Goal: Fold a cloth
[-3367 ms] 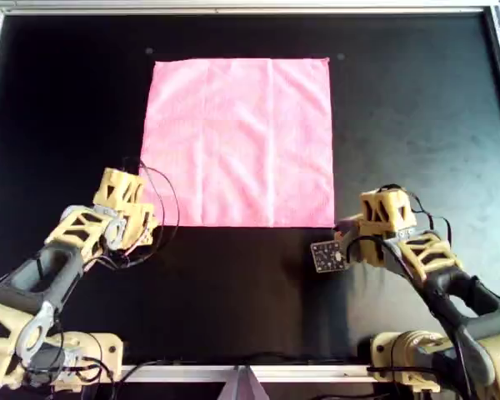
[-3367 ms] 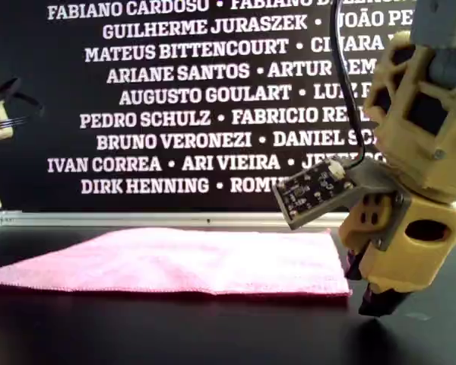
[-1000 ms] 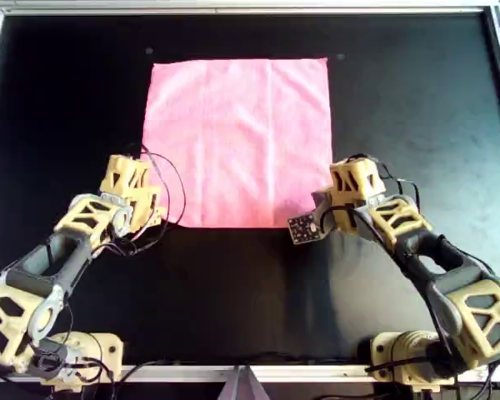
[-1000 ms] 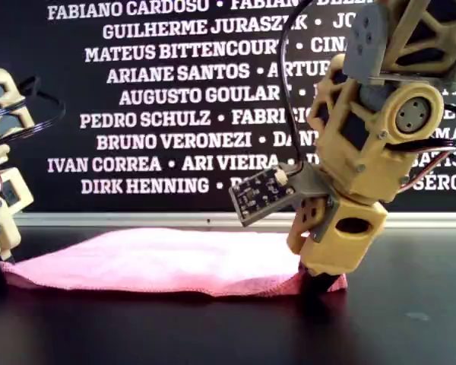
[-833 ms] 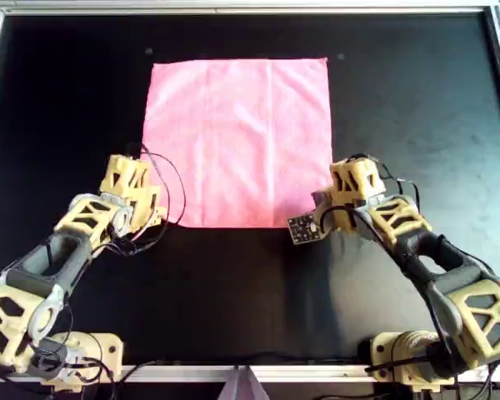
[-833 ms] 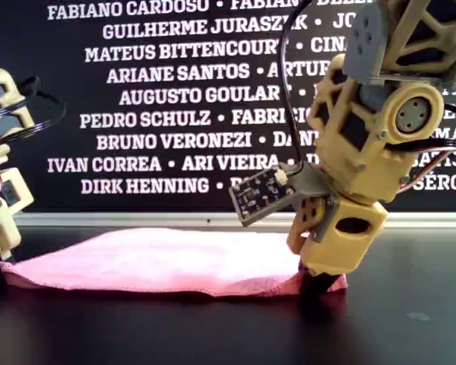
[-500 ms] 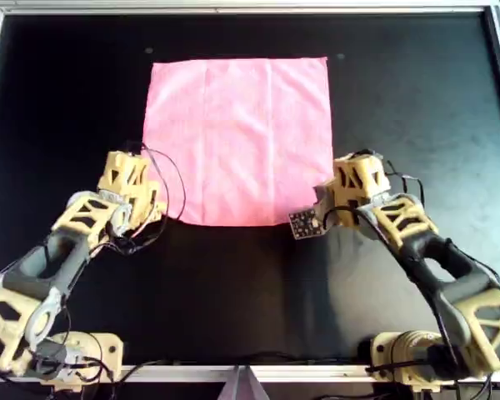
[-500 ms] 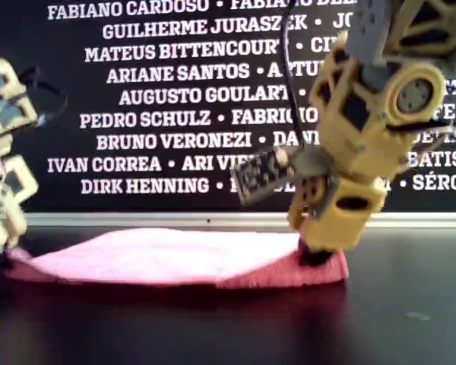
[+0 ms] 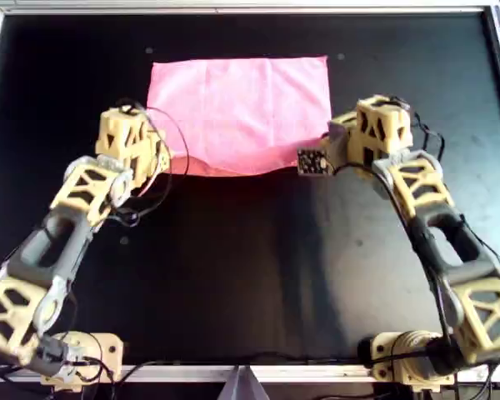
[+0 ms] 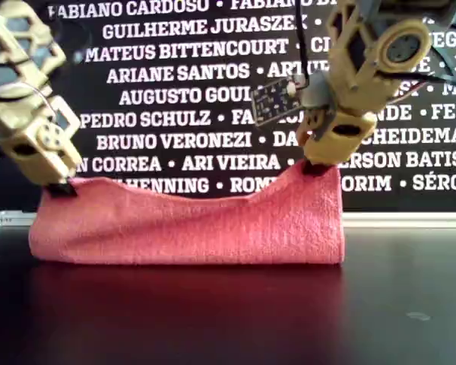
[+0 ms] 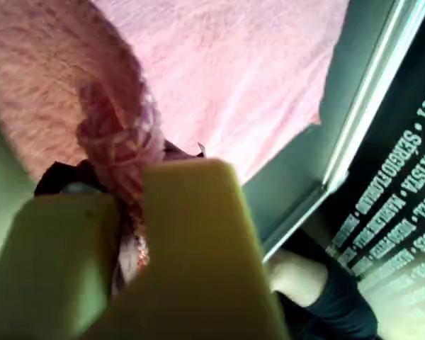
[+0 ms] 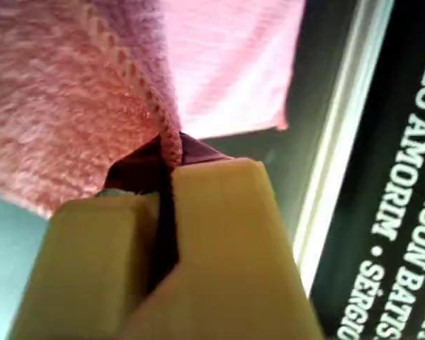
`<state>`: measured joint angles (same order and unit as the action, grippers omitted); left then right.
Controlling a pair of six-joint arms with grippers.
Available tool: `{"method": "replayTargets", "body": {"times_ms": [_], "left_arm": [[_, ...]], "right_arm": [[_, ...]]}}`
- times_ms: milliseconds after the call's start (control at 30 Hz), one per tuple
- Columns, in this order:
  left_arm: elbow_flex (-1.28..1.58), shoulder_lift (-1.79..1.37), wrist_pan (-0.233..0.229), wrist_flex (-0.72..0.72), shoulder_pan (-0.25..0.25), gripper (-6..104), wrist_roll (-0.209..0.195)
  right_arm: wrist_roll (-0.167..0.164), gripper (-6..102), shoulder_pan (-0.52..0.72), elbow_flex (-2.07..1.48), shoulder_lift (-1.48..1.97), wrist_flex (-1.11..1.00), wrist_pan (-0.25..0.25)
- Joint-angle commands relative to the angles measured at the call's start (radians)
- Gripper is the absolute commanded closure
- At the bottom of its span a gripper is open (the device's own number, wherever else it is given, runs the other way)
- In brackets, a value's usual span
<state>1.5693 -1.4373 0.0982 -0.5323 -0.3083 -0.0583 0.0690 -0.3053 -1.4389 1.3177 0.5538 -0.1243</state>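
You have the cloth [image 9: 242, 104] in the upper middle of the overhead frame, on the black worktop [image 9: 250, 275]. Its near edge is raised and sags between two lifted corners, while the far part lies flat. Your left pincer [image 9: 154, 162] is clenched on the near corner at the overhead view's left; the left wrist view shows pink fabric bunched between its jaws. Your right pincer [image 9: 332, 150] grips the other near corner, at the overhead view's right, and its jaws pinch the hem tight.
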Motion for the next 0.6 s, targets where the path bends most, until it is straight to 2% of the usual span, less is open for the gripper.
{"method": "replayTargets", "body": {"times_ms": [0, 133, 567], "left_arm": [[-0.215, 0.080, -0.002, 0.018, 0.026, 99, 0.005], [-0.428, 0.259, -0.002, 0.018, 0.028, 99, 0.005], [-1.100, 0.718, -0.002, 0.017, 0.114, 99, 0.005]], "right_arm": [[0.003, 97, -0.002, 0.232, -0.078, -0.035, -0.003], [0.003, 97, 0.000, 0.446, -0.252, -0.035, -0.003], [-0.012, 97, 0.009, 1.121, -0.703, -0.035, -0.002]]}}
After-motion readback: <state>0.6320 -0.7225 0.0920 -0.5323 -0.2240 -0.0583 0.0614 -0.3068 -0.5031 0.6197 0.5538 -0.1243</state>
